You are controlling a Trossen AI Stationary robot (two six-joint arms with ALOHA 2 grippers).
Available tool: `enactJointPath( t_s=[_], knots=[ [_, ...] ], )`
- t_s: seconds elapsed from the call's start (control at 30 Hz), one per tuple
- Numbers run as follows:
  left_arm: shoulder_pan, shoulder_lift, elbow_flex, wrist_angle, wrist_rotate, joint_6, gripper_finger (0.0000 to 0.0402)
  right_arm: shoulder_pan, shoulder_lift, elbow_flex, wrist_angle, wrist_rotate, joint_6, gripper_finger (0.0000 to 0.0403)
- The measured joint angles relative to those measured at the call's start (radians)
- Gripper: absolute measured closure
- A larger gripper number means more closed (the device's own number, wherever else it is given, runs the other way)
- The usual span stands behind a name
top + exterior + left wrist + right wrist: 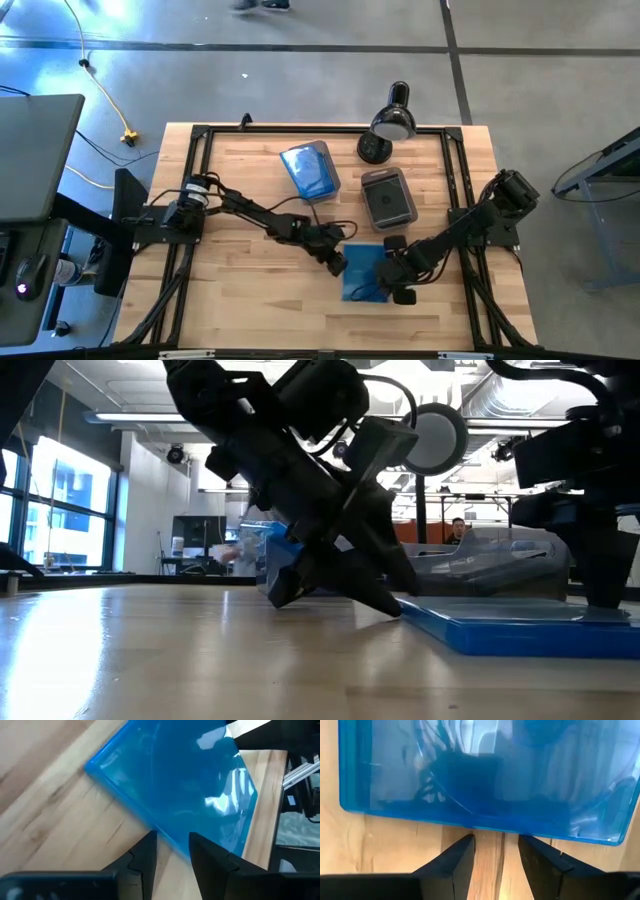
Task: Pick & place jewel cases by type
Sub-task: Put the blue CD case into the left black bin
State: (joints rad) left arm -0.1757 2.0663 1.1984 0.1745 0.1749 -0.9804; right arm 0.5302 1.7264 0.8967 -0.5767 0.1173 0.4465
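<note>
One glossy blue jewel case (364,272) lies flat on the table near the front middle, between my two grippers. My left gripper (337,263) slants down at the case's left edge; its fingers are open by a narrow gap, with the edge (172,842) in front of that gap. My right gripper (398,285) is low at the case's right edge, open, and its fingertips stop just short of that edge (490,827). More blue cases sit in the left tub (310,170). Dark cases sit in the right tub (388,197). My left gripper comes at the blue case's left edge (405,612) slanting down from the table's left, its fingertips (392,606) low at the table right beside that edge. The case lies flat on the wood. I cannot tell whether the fingertips touch it.
The two smoky tubs stand side by side behind the case, toward the far edge. A black dome-headed lamp (390,125) stands at the far edge, behind the right tub. Bare wood (250,290) stretches over the table's near left part.
</note>
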Motion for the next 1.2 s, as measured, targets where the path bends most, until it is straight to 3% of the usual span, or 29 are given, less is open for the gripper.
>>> enactJointPath(
  t_s=[0.3, 0.53, 0.73, 0.9, 1.2],
  knots=[
    [0.001, -0.001, -0.001, -0.020, 0.010, -0.024, 0.0289, -0.006, 0.001, -0.002, 0.043, -0.011, 0.059, 0.0249],
    [0.009, -0.005, 0.003, -0.092, 0.112, -0.118, 0.0289, 0.040, 0.002, 0.002, 0.109, -0.052, 0.123, 0.0249],
    [0.015, -0.005, 0.002, -0.103, 0.140, -0.179, 0.0289, 0.078, 0.011, -0.001, 0.344, -0.105, 0.109, 0.0249],
    [0.015, -0.005, 0.002, -0.102, 0.162, -0.179, 0.0289, 0.104, 0.026, 0.003, 0.522, -0.052, 0.030, 0.0250],
    [0.015, -0.002, -0.002, -0.087, 0.224, -0.177, 0.0289, 0.101, 0.111, 0.005, 0.494, -0.058, 0.116, 0.0250]
  ],
)
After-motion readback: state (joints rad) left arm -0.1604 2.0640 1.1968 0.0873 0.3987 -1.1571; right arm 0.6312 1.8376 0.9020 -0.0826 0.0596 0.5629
